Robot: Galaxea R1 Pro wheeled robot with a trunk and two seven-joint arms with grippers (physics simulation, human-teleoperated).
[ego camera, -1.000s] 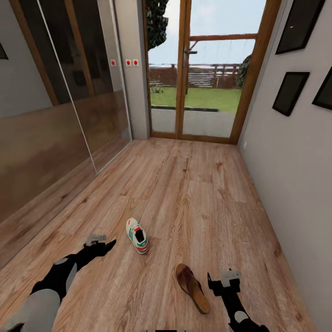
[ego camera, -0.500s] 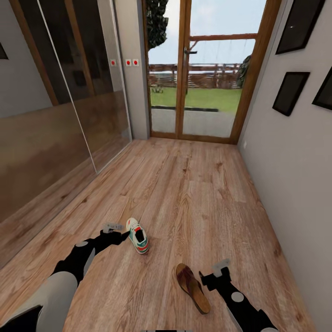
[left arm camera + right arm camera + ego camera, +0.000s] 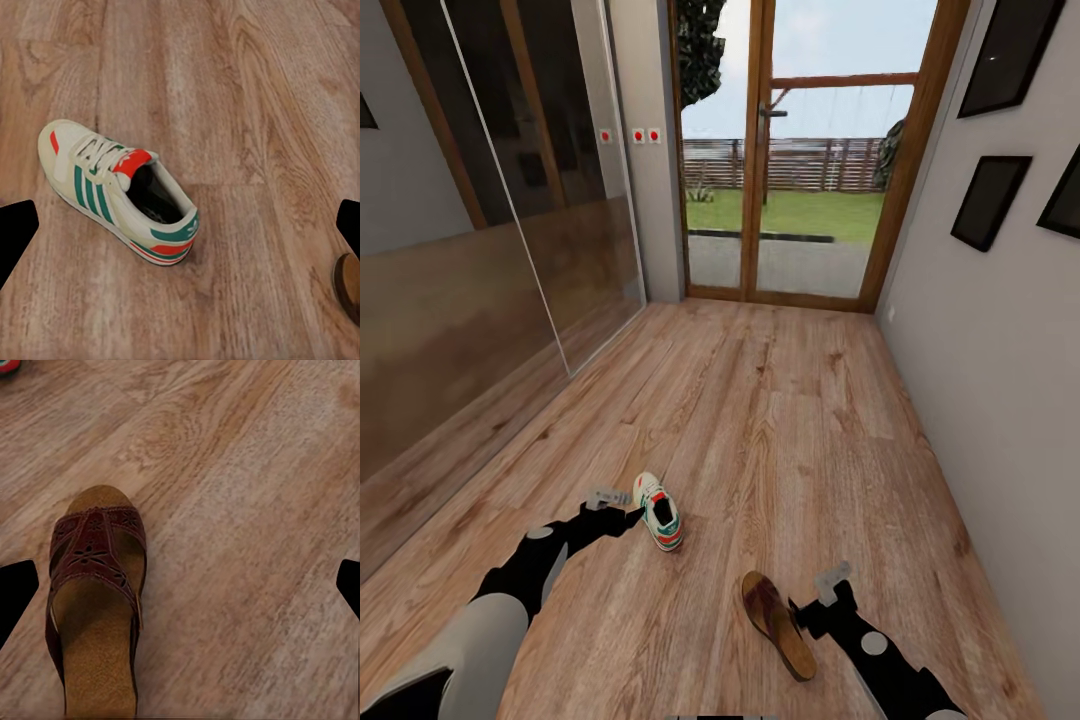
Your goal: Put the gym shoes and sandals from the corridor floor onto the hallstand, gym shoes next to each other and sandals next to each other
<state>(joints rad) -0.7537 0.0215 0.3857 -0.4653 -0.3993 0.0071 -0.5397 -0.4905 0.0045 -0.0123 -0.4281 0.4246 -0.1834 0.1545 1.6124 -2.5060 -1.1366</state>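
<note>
A corridor with a light wood plank floor (image 3: 780,420) ran toward a glazed door at the far end. 1 gym shoe (image 3: 659,511) and 1 sandal (image 3: 778,625) lay on it, well apart from each other, the shoe to the left and farther, the sandal nearer and to the right.

Over the last second both arms had moved in on them. The left gripper (image 3: 622,517), which had been short of the shoe, had slid forward and right until it sat just beside the shoe's left side. In the left wrist view the cream shoe (image 3: 120,191) with green stripes and a red tongue lay between the 2 dark fingertips (image 3: 15,236), which stood wide apart at the picture's edges, so that gripper was spread and holding nothing. The right gripper (image 3: 808,612) had turned and shifted left until it sat just beside the sandal's right edge. In the right wrist view the dark brown sandal (image 3: 94,600) lay toward 1 fingertip (image 3: 15,592), with the fingers again far apart and empty.

Judging from this, both hands were lined up for a pickup, but neither grasp had begun, and all of the carrying and arranging was yet to do.

Nothing here served as a container: no rack or shelf appeared, and both items sat on bare flooring.
</note>
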